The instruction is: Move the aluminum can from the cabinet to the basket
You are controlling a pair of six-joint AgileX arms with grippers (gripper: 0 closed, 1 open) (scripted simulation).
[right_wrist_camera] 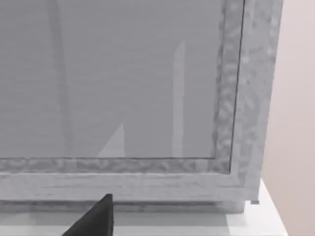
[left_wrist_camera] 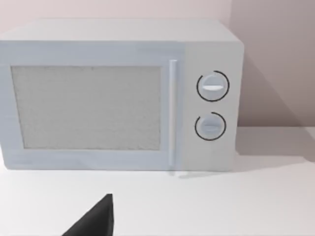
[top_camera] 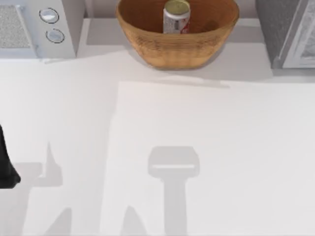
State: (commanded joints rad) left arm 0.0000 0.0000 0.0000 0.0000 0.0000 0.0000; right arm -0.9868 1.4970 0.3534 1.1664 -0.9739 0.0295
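The aluminum can (top_camera: 176, 17), silver with red marks and a pale metal top, stands upright inside the wicker basket (top_camera: 147, 37) at the back middle of the table. The cabinet (top_camera: 285, 32), dark grey and speckled with a white-framed front, stands at the back right. Its grey front panel (right_wrist_camera: 123, 83) is close before the right wrist camera. A dark piece of my left arm (top_camera: 6, 167) sits at the table's left edge, far from the basket. A black tip of my left gripper (left_wrist_camera: 93, 221) and one of my right gripper (right_wrist_camera: 93, 219) each point into their wrist views. Neither holds anything that I can see.
A white appliance with two round knobs (top_camera: 51, 24) stands at the back left, and its door and knobs (left_wrist_camera: 211, 105) face the left wrist camera. Arm shadows (top_camera: 173, 169) lie across the white table's front half.
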